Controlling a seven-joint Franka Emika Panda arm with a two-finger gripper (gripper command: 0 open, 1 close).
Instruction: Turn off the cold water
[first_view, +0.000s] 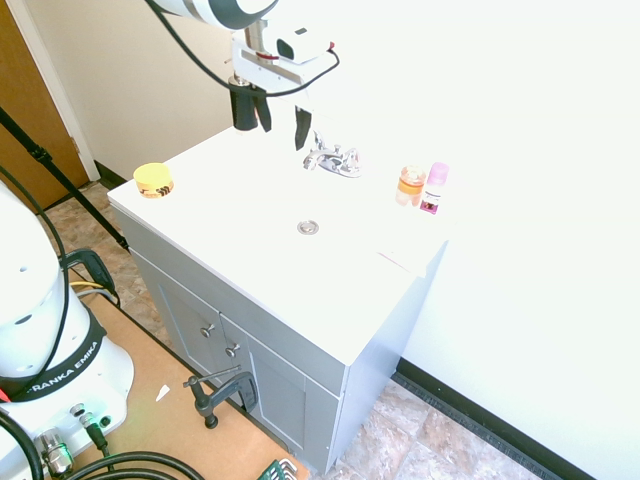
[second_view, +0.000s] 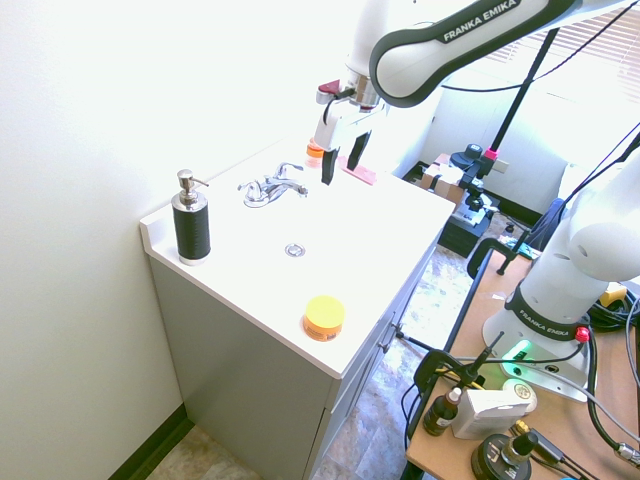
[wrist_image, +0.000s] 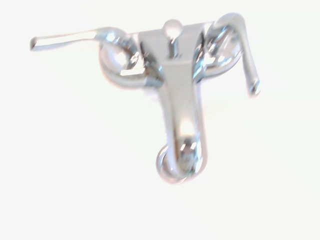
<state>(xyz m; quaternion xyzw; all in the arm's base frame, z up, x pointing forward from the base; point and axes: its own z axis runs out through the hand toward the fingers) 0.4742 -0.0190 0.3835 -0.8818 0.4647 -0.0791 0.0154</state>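
- The jaws (first_view: 284, 128) had two black, tapering fingers.
- Above them, a pale bracket (first_view: 268, 72) carried a looping black cable (first_view: 190, 70).
- Farther from them, the white, rounded arm (second_view: 470, 40) had dark grey trim and "FRANKA EMIKA" lettering.

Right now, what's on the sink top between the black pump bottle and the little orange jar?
The shiny faucet sits between the black pump bottle and the little orange jar. Both outside views show it.

Faucet (wrist_image: 182, 95) glossy chrome metal; countertop (second_view: 350, 235) smooth, white.
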